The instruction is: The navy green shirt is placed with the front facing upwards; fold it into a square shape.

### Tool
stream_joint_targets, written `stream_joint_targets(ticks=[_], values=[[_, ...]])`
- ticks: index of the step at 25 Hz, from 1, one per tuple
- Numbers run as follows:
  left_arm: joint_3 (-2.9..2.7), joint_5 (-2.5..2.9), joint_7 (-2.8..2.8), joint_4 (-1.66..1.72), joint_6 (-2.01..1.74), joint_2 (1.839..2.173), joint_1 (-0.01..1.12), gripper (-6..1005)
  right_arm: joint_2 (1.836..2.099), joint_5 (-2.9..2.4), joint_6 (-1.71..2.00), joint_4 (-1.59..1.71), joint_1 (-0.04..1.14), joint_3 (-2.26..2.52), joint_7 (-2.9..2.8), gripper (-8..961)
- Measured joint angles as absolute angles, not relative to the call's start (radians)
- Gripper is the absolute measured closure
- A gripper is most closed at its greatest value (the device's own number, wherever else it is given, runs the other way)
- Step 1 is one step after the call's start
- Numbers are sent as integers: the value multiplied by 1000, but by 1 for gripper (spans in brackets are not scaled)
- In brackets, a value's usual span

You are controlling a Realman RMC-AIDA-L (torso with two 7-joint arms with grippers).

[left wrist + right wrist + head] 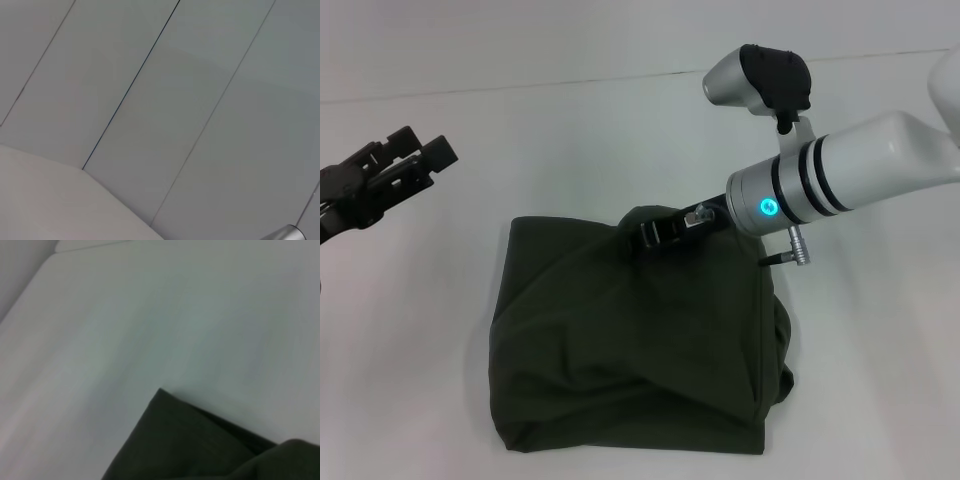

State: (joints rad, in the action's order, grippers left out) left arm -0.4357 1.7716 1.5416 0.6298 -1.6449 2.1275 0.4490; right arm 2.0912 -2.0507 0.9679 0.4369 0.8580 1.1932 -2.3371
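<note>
From my station I see the navy green shirt [620, 350] lying folded into a rough, blocky rectangle on the white table [410, 330], sitting in the lower middle of the head view. My right tool [660, 232] is down at the shirt's far edge, near the middle of it, and the black fingers are pinched on a raised hump of the dark cloth there, so the fabric bunches up around them. The white arm with its glowing blue ring reaches in from the right above that edge. My left tool [415, 160] hangs well apart from the shirt, off to the left and above the table, its black fingers spread with nothing between them. The cloth is matte, dark olive, soft and heavy-looking, with shallow creases running across the top layer, rounded rolled edges along the near side and a bulging fold on the right side. Only plain fabric shows on top. In the right wrist view a pointed corner of the navy green shirt [190, 445] lies flat on the smooth pale table [150, 315], with a thicker fold rising beside it. The left wrist view shows mostly grey panelled surfaces with thin seams.
</note>
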Motion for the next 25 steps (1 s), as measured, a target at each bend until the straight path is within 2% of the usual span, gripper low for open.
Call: stream_joint_targets(ticks=[5,12,25], values=[[-438,1777,1546,630,-1646,2127,446,82,2092,-2035,979,471,837,1188,-2323,873],[-437,1809,1546,639,-1648,2121,431,82,2084,-1929,1058,549,749,1162,-2226,876],[-435,1994,1487,720,-1723,2122,373,82,2044,-1897,1403,592,634,909,-2098,796]])
